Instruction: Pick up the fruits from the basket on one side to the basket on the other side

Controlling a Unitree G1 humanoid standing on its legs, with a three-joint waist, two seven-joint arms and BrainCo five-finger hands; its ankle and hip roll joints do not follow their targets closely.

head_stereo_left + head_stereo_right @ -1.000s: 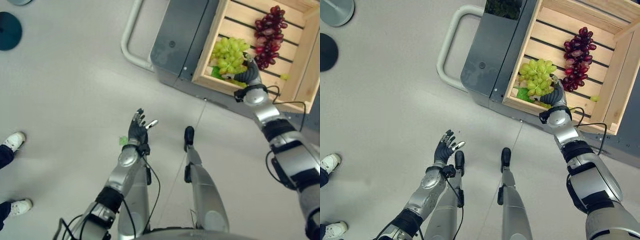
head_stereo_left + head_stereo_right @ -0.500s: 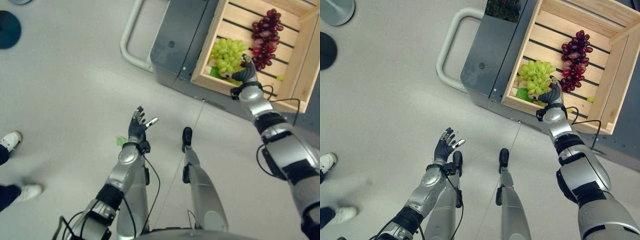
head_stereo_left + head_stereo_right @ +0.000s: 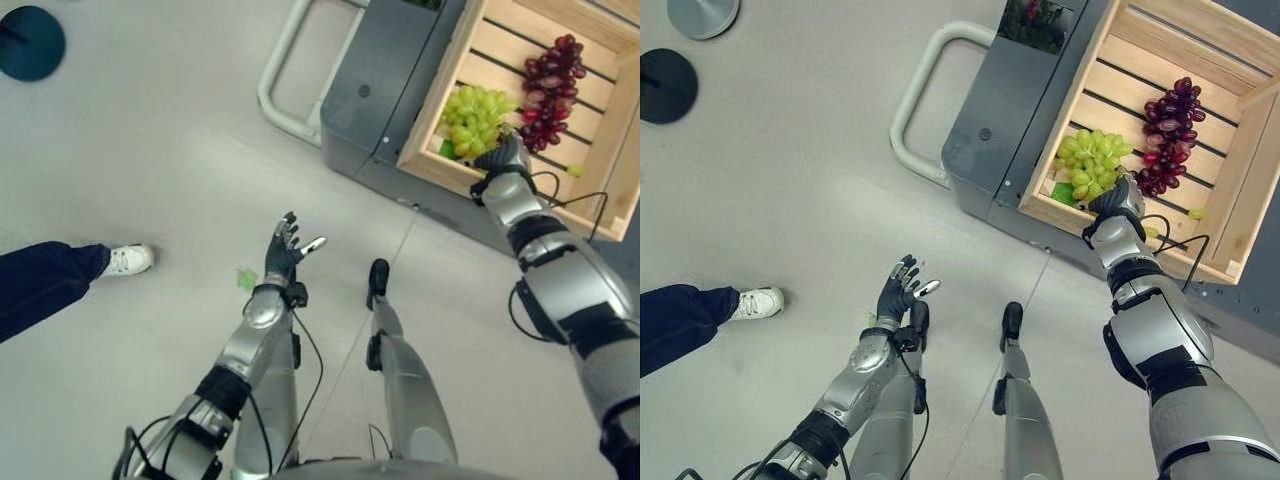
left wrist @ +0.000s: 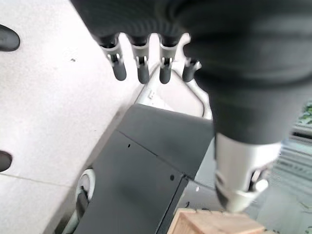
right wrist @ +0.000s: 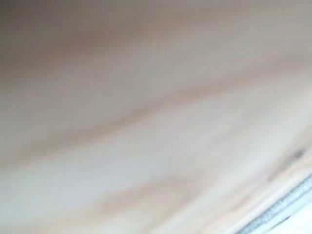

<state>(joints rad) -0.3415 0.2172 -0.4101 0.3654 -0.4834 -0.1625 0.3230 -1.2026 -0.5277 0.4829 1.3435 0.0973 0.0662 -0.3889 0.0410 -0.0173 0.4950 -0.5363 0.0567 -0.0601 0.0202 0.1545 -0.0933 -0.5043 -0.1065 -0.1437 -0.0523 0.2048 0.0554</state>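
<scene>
Starting at the left, a person's dark trouser leg and white shoe (image 3: 128, 259) sit on the pale grey floor (image 3: 150, 150). Next over, the left robot hand (image 3: 284, 252) hangs over bare floor with its fingers relaxed and spread, grasping nothing.

Further right is the grey metal cart (image 3: 1012, 120) with a white tube handle (image 3: 923, 90), and on it the slatted pale wooden crate (image 3: 1160, 60). A bunch of green grapes (image 3: 1092, 164) lies in the crate's near left corner, a bunch of dark red grapes (image 3: 1170, 135) just to its right.

The right robot hand (image 3: 1116, 203) is down inside the crate at the near wall, right up against the lower right edge of the green bunch, with the red bunch just beyond. Its fingers are tucked out of sight, so I honestly can't tell if it's clenched on anything.

My guess on handling: grapes are light but squashy, and berries pop off easily. I'd cup the bunch from below or pinch the stem, no hard squeezing.
</scene>
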